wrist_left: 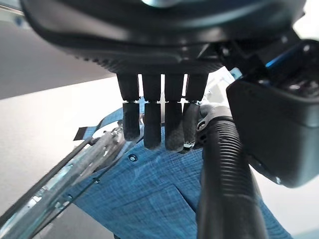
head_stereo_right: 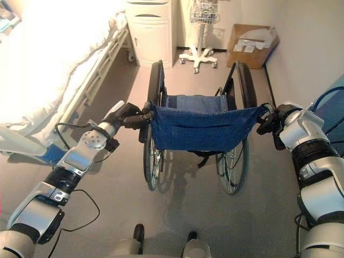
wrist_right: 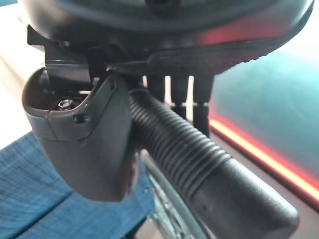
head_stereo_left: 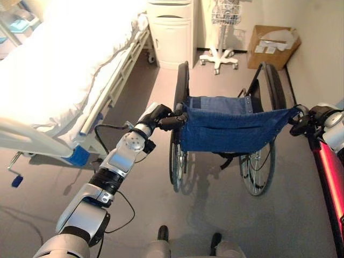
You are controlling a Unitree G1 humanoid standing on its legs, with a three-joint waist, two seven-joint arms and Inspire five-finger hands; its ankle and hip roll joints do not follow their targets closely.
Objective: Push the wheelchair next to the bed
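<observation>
From the head views, the wheelchair (head_stereo_left: 226, 126) stands just right of the bed (head_stereo_left: 59, 70); a cardboard box (head_stereo_left: 273, 45) holds white papers. Left wrist view: left hand (wrist_left: 159, 117) curls round the left handle (wrist_left: 227, 179). Right wrist view: right hand (wrist_right: 84, 144) clasps the right handle (wrist_right: 209, 174).

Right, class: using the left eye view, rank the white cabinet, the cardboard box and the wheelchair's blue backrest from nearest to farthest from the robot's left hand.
Measured from the left hand:
1. Blue backrest, right beside the hand, at centre.
2. White cabinet, ahead, next to the bed.
3. Cardboard box, far right, against the wall.
</observation>
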